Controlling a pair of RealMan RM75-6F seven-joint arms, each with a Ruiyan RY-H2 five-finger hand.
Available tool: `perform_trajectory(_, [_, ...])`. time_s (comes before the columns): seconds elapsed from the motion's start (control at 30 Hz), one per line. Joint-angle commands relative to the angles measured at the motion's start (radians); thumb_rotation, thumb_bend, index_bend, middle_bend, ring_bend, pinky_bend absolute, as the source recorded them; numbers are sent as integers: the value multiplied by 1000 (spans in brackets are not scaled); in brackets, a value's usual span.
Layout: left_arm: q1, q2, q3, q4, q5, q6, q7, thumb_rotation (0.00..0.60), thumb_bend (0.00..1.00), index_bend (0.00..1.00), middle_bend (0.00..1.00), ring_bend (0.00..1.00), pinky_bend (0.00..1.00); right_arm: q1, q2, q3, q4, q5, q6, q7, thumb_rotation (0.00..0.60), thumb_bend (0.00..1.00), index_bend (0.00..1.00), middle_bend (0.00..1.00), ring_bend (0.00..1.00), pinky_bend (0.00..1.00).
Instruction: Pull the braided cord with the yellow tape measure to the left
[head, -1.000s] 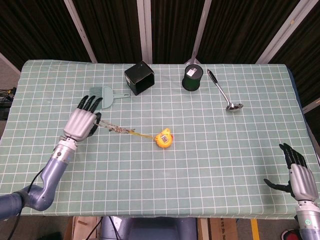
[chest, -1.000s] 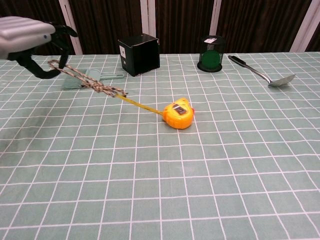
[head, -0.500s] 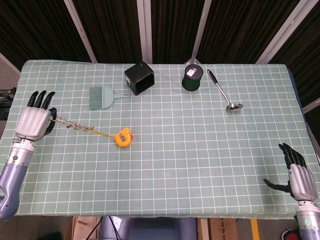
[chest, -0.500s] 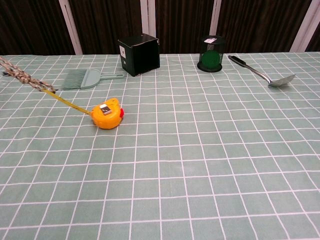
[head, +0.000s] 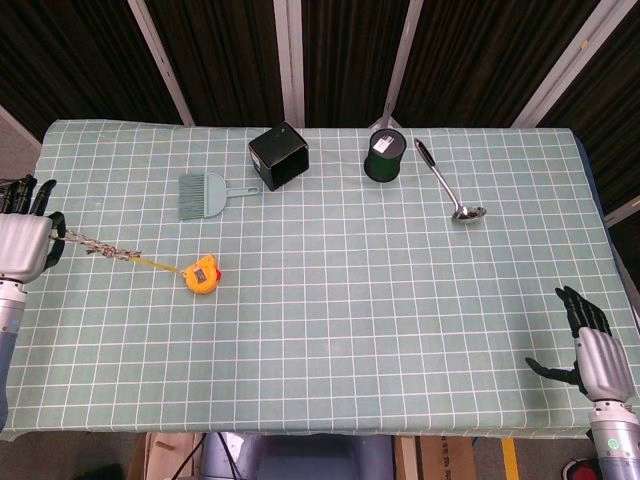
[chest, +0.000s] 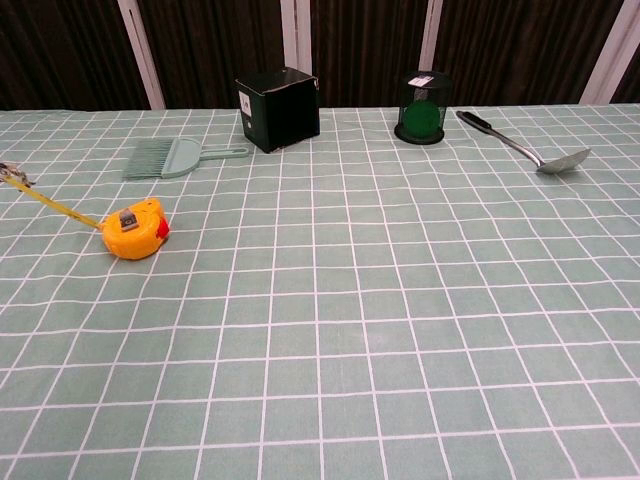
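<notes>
Left hand (head: 22, 243), off the table's left edge, gripping the braided cord (head: 98, 246), has drawn the yellow tape measure (head: 202, 274) well leftward since a second ago, trailing just right of it: pull judged nearly complete; right hand (head: 590, 355) idle, fingers spread, empty.

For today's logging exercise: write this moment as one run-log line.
left hand: holds braided cord at table's left edge | yellow tape measure: below brush | right hand: open, idle

Left hand (head: 22, 243) grips braided cord (head: 100, 247); yellow tape measure (head: 202, 274) trails right.
</notes>
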Motion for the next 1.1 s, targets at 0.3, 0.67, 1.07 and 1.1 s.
perform_trajectory(0.3, [34,9,-18,24,-12,7,-7,600,535,583,59,0,0,0,1,-1,1,-3,1,0,600,122,0,0,0,0])
perform_trajectory(0.67, [56,17,-35,49,-30,-10,-13,600,531,543,46,0,0,1,0,-1,0,2,-3,-2,600,122,0,0,0,0])
perform_trajectory(1.07, [94,31,-32,11,-24,-14,-47,600,51,157,0,0,0,1,1,-1,-1,3,-3,-8,600,123,0,0,0,0])
perform_trajectory(1.1, [103,33,-34,-3,-26,-4,-57,600,51,150,0,0,0,1,0,-1,0,3,-2,-9,600,123,0,0,0,0])
